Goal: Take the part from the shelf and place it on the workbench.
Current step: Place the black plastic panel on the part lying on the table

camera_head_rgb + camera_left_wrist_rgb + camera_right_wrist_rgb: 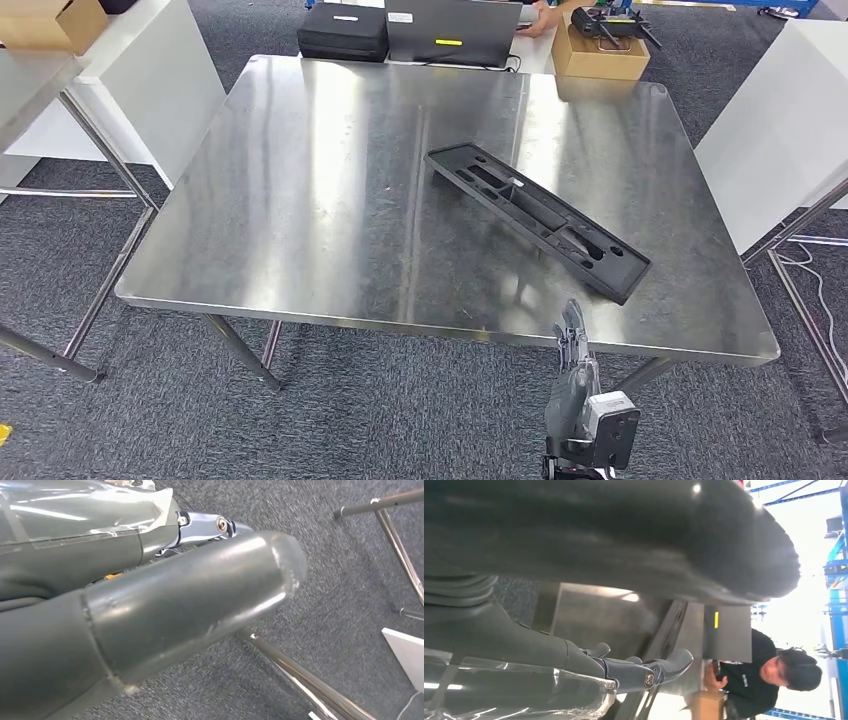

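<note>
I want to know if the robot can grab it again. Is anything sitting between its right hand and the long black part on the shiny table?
Nothing visible is. The right hand is just off the workbench near edge, and only bare steel lies between it and the black part.

Place: a lab or workshop
Signs: steel workbench (330,190), grey carpet (400,420), laptop (452,32), black case (343,30), cardboard boxes (598,55), white tables (770,140)

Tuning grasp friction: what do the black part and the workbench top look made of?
Black part: probably moulded plastic or dense foam, matte, dull, no glare, shaped recesses. Workbench: looks like brushed stainless steel, streaky reflections and bright glare.
</note>
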You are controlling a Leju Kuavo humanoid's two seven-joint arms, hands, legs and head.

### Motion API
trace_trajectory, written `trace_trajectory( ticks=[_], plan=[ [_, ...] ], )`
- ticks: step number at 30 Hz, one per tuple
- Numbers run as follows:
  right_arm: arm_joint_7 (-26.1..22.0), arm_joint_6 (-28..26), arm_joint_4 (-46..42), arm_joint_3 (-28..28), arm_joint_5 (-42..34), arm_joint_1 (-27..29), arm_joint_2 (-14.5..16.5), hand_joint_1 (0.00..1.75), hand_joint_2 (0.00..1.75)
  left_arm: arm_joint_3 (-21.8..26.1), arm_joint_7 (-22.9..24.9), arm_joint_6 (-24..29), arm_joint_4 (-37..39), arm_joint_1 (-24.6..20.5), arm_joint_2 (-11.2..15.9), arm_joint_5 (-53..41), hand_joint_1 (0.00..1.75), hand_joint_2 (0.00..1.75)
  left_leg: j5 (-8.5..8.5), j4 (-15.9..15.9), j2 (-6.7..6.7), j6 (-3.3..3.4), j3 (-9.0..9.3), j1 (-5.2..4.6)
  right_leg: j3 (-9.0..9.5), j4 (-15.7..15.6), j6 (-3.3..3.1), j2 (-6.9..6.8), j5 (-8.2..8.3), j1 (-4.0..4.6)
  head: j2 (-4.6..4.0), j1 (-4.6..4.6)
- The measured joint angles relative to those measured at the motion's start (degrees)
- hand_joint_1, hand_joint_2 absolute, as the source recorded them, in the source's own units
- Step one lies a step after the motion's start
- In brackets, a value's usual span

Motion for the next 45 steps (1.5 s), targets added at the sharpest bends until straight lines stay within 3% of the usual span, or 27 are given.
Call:
trace_trajectory(
  ticks=[2, 3, 5, 7, 9, 11, 12, 13, 14, 17, 19, 22, 23, 24, 26, 28, 29, 30, 31, 33, 35, 37, 38, 39, 42, 43, 45],
  plan=[
    [0.14, -0.35, 0.52, -0.49, -0.23, -0.23, 0.01, 0.00, 0.00, 0.82, 0.18, -0.69, -0.66, -0.07, -0.50, -0.79, 0.00, 0.00, 0.61, 0.07, -0.34, -0.73, -0.33, 0.05, 5.12, -8.41, 0.25, 0.26, 2.49, -0.02, 0.00, -0.02],
    [0.21, -0.56, 0.68, -0.68, -0.25, -0.34, 0.01, 0.00, 0.00, 1.15, 0.26, -1.02, -0.91, -0.12, -0.67, -1.19, 0.00, 0.00, 0.83, 0.16, -0.45, -1.12, -0.36, 0.03, 6.27, -10.74, 0.00, 0.46, 3.21, 0.08, 0.00, -0.07],
    [0.44, -1.04, 1.03, -1.09, -0.25, -0.52, 0.00, 0.00, 0.00, 1.65, 0.36, -1.73, -1.34, -0.19, -0.90, -2.03, 0.00, 0.00, 1.32, 0.38, -0.69, -1.82, -0.61, -0.05, 6.17, -11.12, -0.91, 0.78, 4.00, 0.10, 0.00, -0.18],
    [0.70, -1.53, 1.42, -1.57, -0.48, -0.62, -0.01, 0.00, 0.00, 2.06, 0.33, -2.69, -1.55, -0.17, -0.96, -3.19, 0.00, 0.00, 0.98, 1.12, -0.64, -2.46, -1.34, 0.17, 5.25, -10.90, -1.50, 0.51, 4.43, -0.43, 0.00, -0.35],
    [0.75, -2.15, 1.74, -2.09, -0.86, -0.37, -0.03, 0.00, 0.00, 2.53, 0.02, -3.83, -1.52, -0.16, -0.97, -4.56, 0.00, 0.00, -2.73, 4.77, -0.05, -3.04, -2.89, 0.50, 4.19, -10.65, -2.21, -0.01, 5.22, -0.50, 0.00, -0.58],
    [0.69, -2.69, 1.97, -2.67, -1.17, 0.08, -0.07, 0.00, 0.00, 2.95, -0.48, -4.72, -1.31, -0.25, -0.87, -5.72, 0.00, 0.00, -8.34, 12.04, 0.47, -3.38, -5.08, 0.60, 3.27, -10.58, -3.00, -0.48, 6.09, -0.29, 0.00, -0.79],
    [0.67, -2.85, 2.10, -2.95, -1.27, 0.27, -0.09, 0.00, 0.00, 3.16, -0.67, -4.99, -1.12, -0.30, -0.76, -6.11, 0.00, 0.00, -10.19, 15.26, 0.54, -3.47, -5.67, 0.61, 2.74, -10.52, -3.13, -0.68, 6.56, -0.19, 0.00, -0.89],
    [0.65, -3.00, 2.22, -3.18, -1.32, 0.45, -0.12, 0.00, 0.00, 3.34, -0.82, -5.22, -0.92, -0.32, -0.64, -6.43, 0.00, 0.00, -10.91, 16.79, 0.58, -3.50, -5.33, 0.63, 2.22, -10.46, -3.10, -0.81, 7.01, -0.14, 0.00, -0.93],
    [0.61, -3.11, 2.30, -3.35, -1.35, 0.58, -0.15, 0.00, 0.00, 3.48, -0.99, -5.42, -0.72, -0.34, -0.53, -6.73, 0.00, 0.00, -10.65, 16.24, 0.60, -3.52, -3.87, 0.68, 1.65, -10.37, -2.98, -0.88, 7.42, -0.13, 0.00, -0.93],
    [0.30, -3.63, 2.35, -3.86, -1.51, 0.72, -0.21, 0.00, 0.00, 3.65, -1.60, -6.10, -0.08, -0.69, -0.22, -8.03, 0.00, 0.00, -7.98, 6.37, 0.57, -3.80, 4.27, 1.05, 0.16, -9.87, -2.14, -0.92, 8.32, -0.17, 0.00, -1.01],
    [-0.03, -4.18, 2.28, -4.51, -1.68, 0.89, -0.26, 0.00, 0.00, 3.78, -2.26, -6.58, 0.86, -1.15, 0.17, -9.44, 0.00, 0.00, -7.45, 2.83, 0.31, -3.54, 6.51, 1.03, -0.39, -9.53, -1.46, -0.95, 8.77, 0.31, 0.00, -0.83],
    [-0.31, -4.84, 1.88, -5.81, -2.11, 1.80, -0.27, 0.00, 0.00, 4.09, -3.64, -6.85, 3.20, -1.86, 1.21, -11.69, 0.00, 0.00, -6.73, 2.46, 0.21, -1.74, 5.24, 0.56, -0.90, -9.34, -0.42, -0.88, 9.43, 0.68, 0.00, -0.55],
    [-0.34, -4.96, 1.70, -6.28, -2.26, 2.29, -0.26, 0.00, 0.00, 4.13, -3.98, -6.84, 4.00, -2.12, 1.60, -12.17, 0.00, 0.00, -6.16, 2.35, 0.30, -1.04, 4.52, 0.44, -1.56, -8.50, -0.39, -0.78, 8.55, 0.57, 0.00, -0.47],
    [-0.38, -5.00, 1.53, -6.69, -2.35, 2.73, -0.26, 0.00, 0.00, 4.17, -4.21, -6.81, 4.68, -2.31, 1.93, -12.44, 0.00, 0.00, -5.53, 2.25, 0.43, -0.41, 3.71, 0.35, -2.52, -6.57, -0.61, -0.65, 6.69, 0.48, 0.00, -0.40],
    [-0.41, -5.02, 1.38, -7.32, -2.55, 3.27, -0.26, 0.00, 0.00, 4.20, -4.61, -6.75, 5.74, -2.56, 2.50, -12.74, 0.00, 0.00, -4.31, 2.28, 0.62, 0.36, 2.10, 0.00, -4.73, 0.24, -1.47, -0.42, 1.19, 0.56, 0.00, -0.18],
    [-0.44, -5.02, 1.32, -7.92, -2.98, 3.57, -0.21, 0.00, 0.00, 4.21, -5.03, -6.68, 6.91, -2.78, 2.96, -13.05, 0.00, 0.00, -3.09, 2.35, 0.69, 0.69, 0.70, -0.56, -5.25, 6.17, -1.66, -0.26, -1.90, 0.92, 0.00, -0.15],
    [-0.45, -5.00, 1.28, -8.25, -3.26, 3.73, -0.14, 0.00, 0.00, 4.21, -5.25, -6.61, 7.50, -2.92, 3.17, -13.20, 0.00, 0.00, -2.46, 2.38, 0.67, 0.80, 0.06, -0.90, -4.15, 6.65, -1.56, -0.18, -1.75, 1.21, 0.00, -0.16],
    [-0.47, -4.97, 1.20, -8.54, -3.46, 3.84, -0.05, 0.00, 0.00, 4.21, -5.42, -6.56, 8.03, -3.04, 3.34, -13.29, 0.00, 0.00, -1.88, 2.40, 0.64, 0.89, -0.46, -1.21, -2.14, 5.17, -1.53, -0.10, -0.84, 1.62, 0.00, -0.16],
    [-0.48, -4.94, 1.03, -8.82, -3.62, 3.89, 0.05, 0.00, 0.00, 4.21, -5.57, -6.51, 8.50, -3.17, 3.49, -13.41, 0.00, 0.00, -1.28, 2.40, 0.61, 0.97, -0.99, -1.50, 0.82, 1.77, -1.82, -0.02, 0.27, 2.17, 0.00, -0.18],
    [-0.52, -4.88, 0.51, -9.34, -3.77, 3.88, 0.20, 0.00, 0.00, 4.20, -5.90, -6.45, 9.63, -3.49, 3.70, -13.80, 0.00, 0.00, -0.18, 2.40, 0.61, 0.93, -1.72, -1.88, 6.63, -6.70, -3.25, -0.02, 1.21, 3.33, 0.00, -0.25],
    [-0.65, -4.83, 0.15, -9.91, -3.82, 3.90, 0.34, 0.00, 0.00, 4.18, -6.24, -6.39, 10.81, -3.82, 3.98, -14.20, 0.00, 0.00, 0.98, 2.15, 0.69, 0.44, -2.06, -1.76, 8.90, -11.39, -4.61, -0.09, 1.11, 3.95, 0.00, -0.30],
    [-0.77, -4.75, 0.08, -10.35, -3.85, 3.98, 0.48, 0.00, 0.00, 4.18, -6.50, -6.34, 11.55, -3.97, 4.30, -14.38, 0.00, 0.00, 1.88, 1.78, 0.66, -0.37, -2.32, -1.50, 8.49, -12.35, -5.40, -0.21, 2.25, 3.66, 0.00, -0.22],
    [-0.80, -4.70, 0.06, -10.49, -3.85, 3.99, 0.55, 0.00, 0.00, 4.18, -6.62, -6.30, 11.83, -4.01, 4.42, -14.43, 0.00, 0.00, 1.11, 2.16, 0.60, -0.80, -2.62, -1.40, 8.13, -12.67, -5.82, -0.27, 3.11, 3.32, 0.00, -0.17],
    [-0.81, -4.60, 0.05, -10.60, -3.82, 4.01, 0.68, 0.00, 0.00, 4.18, -6.79, -6.25, 12.14, -4.06, 4.57, -14.52, 0.00, 0.00, -0.87, 3.39, 0.54, -1.28, -3.04, -1.28, 7.62, -12.99, -6.14, -0.34, 4.06, 2.93, 0.00, -0.24],
    [-0.84, -4.09, 0.06, -11.04, -3.65, 4.30, 1.30, 0.00, 0.00, 4.19, -7.33, -5.86, 13.23, -4.34, 5.33, -14.88, 0.00, 0.00, -9.50, 12.43, 0.53, -3.05, -4.58, -0.10, 5.39, -13.07, -6.15, -0.51, 6.34, 2.31, 0.00, -0.43],
    [-0.83, -3.95, 0.06, -11.26, -3.58, 4.41, 1.47, 0.00, 0.00, 4.19, -7.42, -5.74, 13.56, -4.45, 5.62, -14.93, 0.00, 0.00, -10.39, 15.44, 0.56, -3.71, -4.65, 0.47, 4.61, -12.99, -5.81, -0.64, 7.01, 2.11, 0.00, -0.40],
    [-0.82, -3.82, 0.08, -11.68, -3.46, 4.54, 1.66, 0.00, 0.00, 4.19, -7.47, -5.63, 14.14, -4.68, 6.02, -14.96, 0.00, 0.00, -8.39, 17.13, 0.64, -5.04, -2.74, 1.62, 3.03, -12.47, -4.90, -0.89, 8.17, 1.48, 0.00, -0.42]
  ],
)
